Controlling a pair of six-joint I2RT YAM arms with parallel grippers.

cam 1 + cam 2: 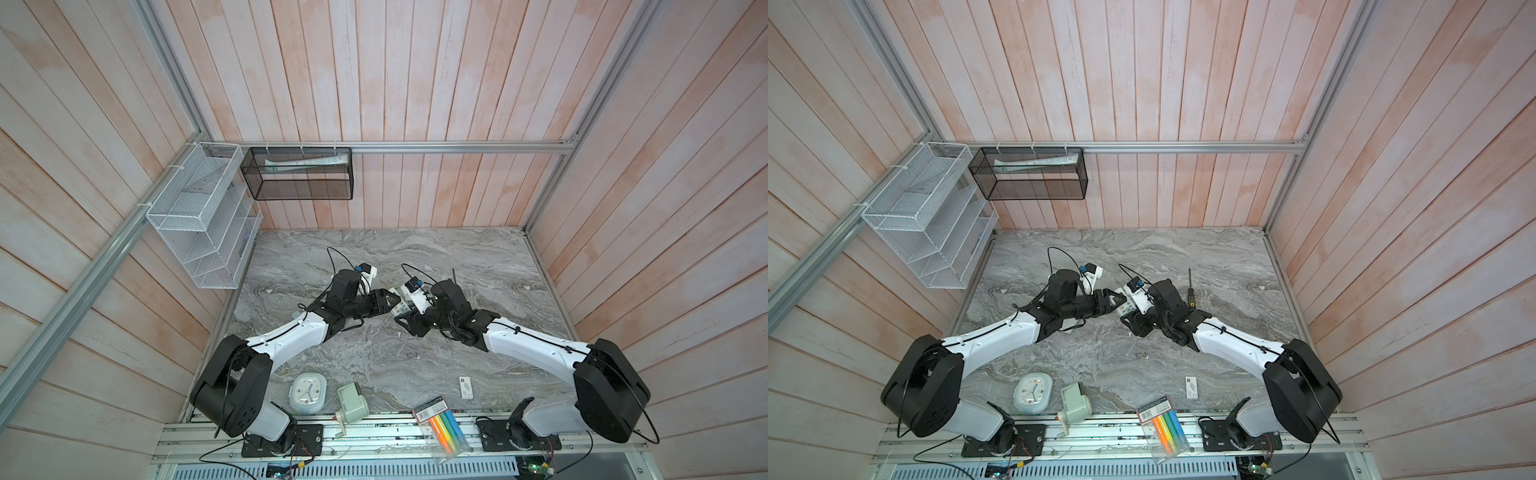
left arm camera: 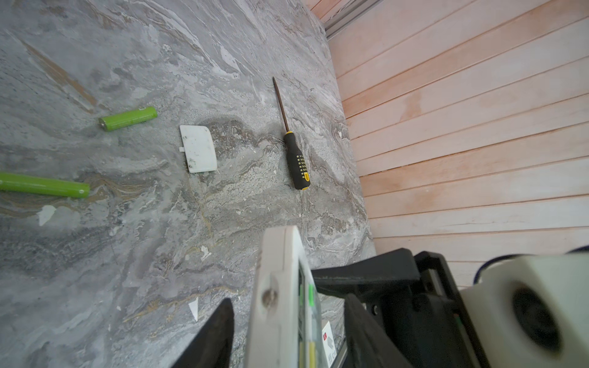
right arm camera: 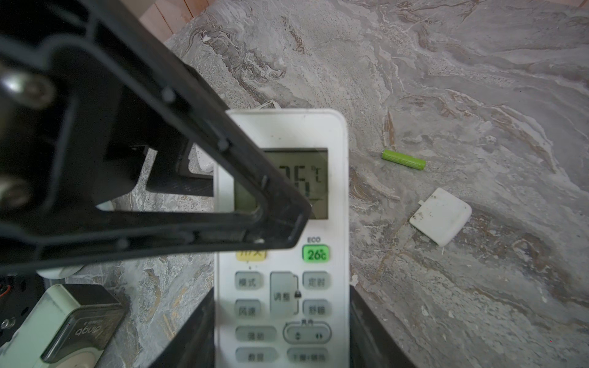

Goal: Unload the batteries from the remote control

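Marble table [image 1: 457, 257] open beyond remote [image 3: 280, 286]

1. Left arm [image 1: 291, 336] and right arm [image 1: 536, 347]: white link shells joined by black joint housings, with a large rounded black housing at each shoulder.
2. Cabling: a thin black cable [image 1: 540, 338] is clipped along each white link.
3. Wrist cameras [image 1: 370, 272]: white boxes with blue connectors.
4. Left gripper [image 1: 392, 300] and right gripper [image 3: 282, 291]: black, skeletal triangular finger frames; silver screw heads [image 3: 30, 87] at the root.
5. Base plates [image 1: 309, 435]: black, flat, bolted.
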